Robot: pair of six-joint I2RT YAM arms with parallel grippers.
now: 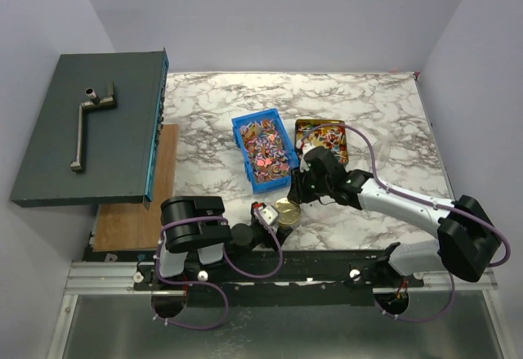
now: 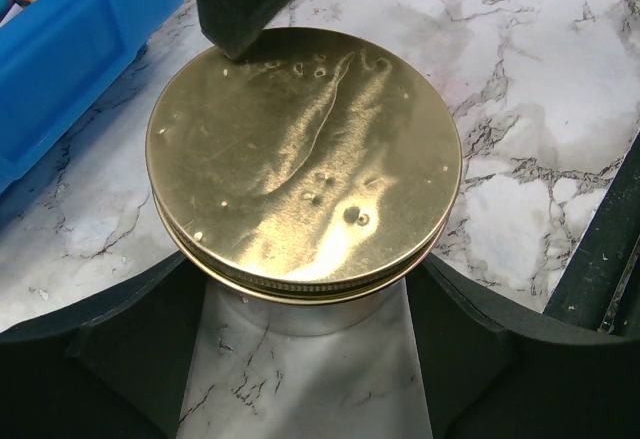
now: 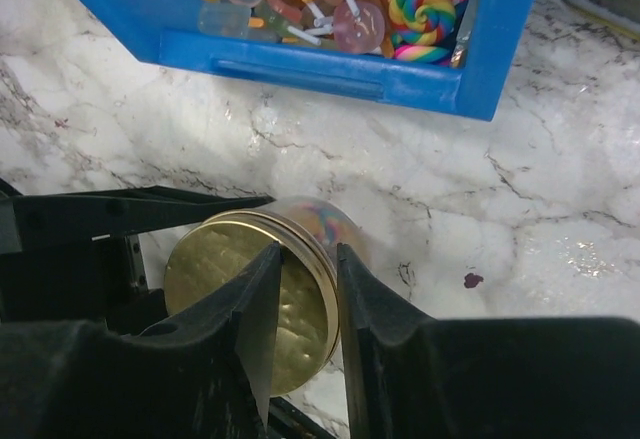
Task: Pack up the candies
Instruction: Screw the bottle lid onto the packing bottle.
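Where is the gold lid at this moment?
The gold lid sits on a jar near the table's front edge, between the two grippers, just in front of the blue bin in the top view.
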